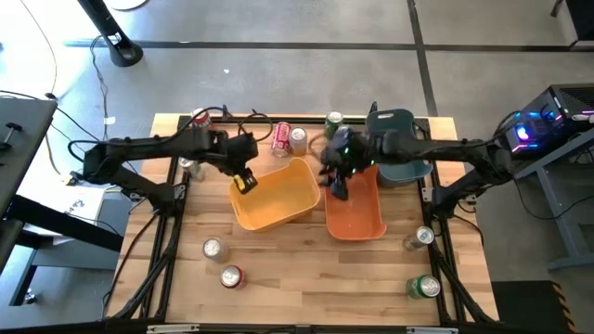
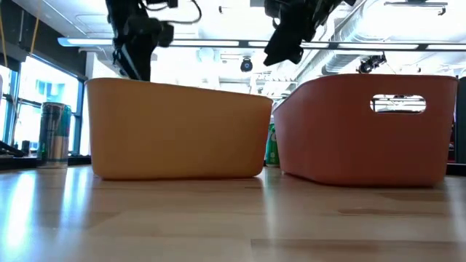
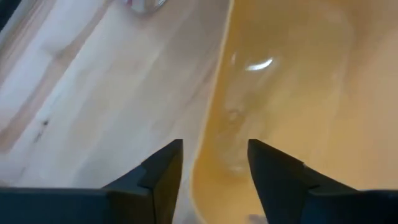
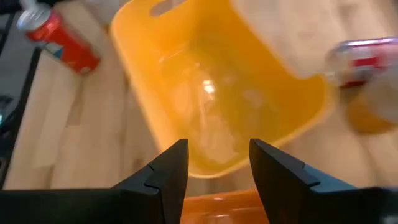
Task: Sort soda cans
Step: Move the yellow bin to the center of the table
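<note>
- The left gripper (image 1: 243, 182) hangs over the left rim of the yellow bin (image 1: 278, 199); the left wrist view shows its fingers (image 3: 163, 171) parted with nothing between them, straddling that rim.
- The right gripper (image 1: 336, 186) hovers at the left edge of the orange bin (image 1: 357, 221), just beside the yellow one, its fingers (image 4: 171, 165) likewise apart and empty.
- A teal bin (image 1: 397, 172) sits behind the orange bin, under the right arm.
- Soda cans lie scattered on the wooden table (image 1: 297, 278):
- a red can (image 1: 281, 137) lying down and a silver can (image 1: 298, 139) behind the yellow bin;
- a green can (image 1: 334, 121) at the back edge;
- a silver can (image 1: 213, 249) and a red-bodied can (image 1: 230, 276) at front left;
- a silver can (image 1: 419, 238) and a green can (image 1: 424, 287) at front right.
</note>
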